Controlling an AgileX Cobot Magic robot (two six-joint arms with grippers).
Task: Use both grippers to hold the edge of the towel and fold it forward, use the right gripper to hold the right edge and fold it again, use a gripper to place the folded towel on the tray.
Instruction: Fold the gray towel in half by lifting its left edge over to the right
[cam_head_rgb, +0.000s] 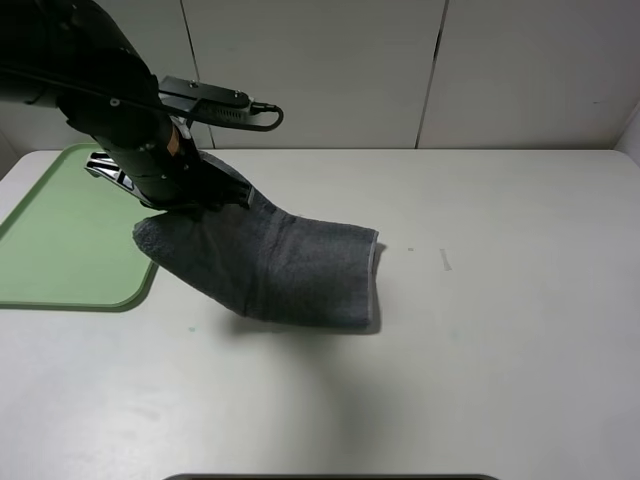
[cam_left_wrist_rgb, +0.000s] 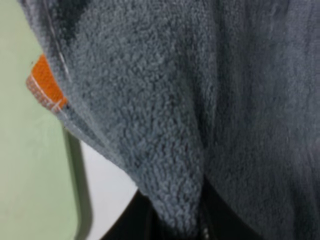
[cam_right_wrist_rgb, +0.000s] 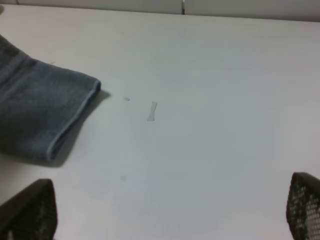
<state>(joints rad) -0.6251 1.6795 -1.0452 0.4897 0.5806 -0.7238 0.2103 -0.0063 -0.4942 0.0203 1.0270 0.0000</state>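
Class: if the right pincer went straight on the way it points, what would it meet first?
Probably the bare table near a small pale mark, missing the towel; depth is unclear.

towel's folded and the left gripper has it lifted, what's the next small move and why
Probably carry the towel leftward until it hangs over the tray. The left gripper is shut on its raised left end beside the tray's right rim, while its right end appears to rest on the table. Most of the towel lies beside the tray, not above it.
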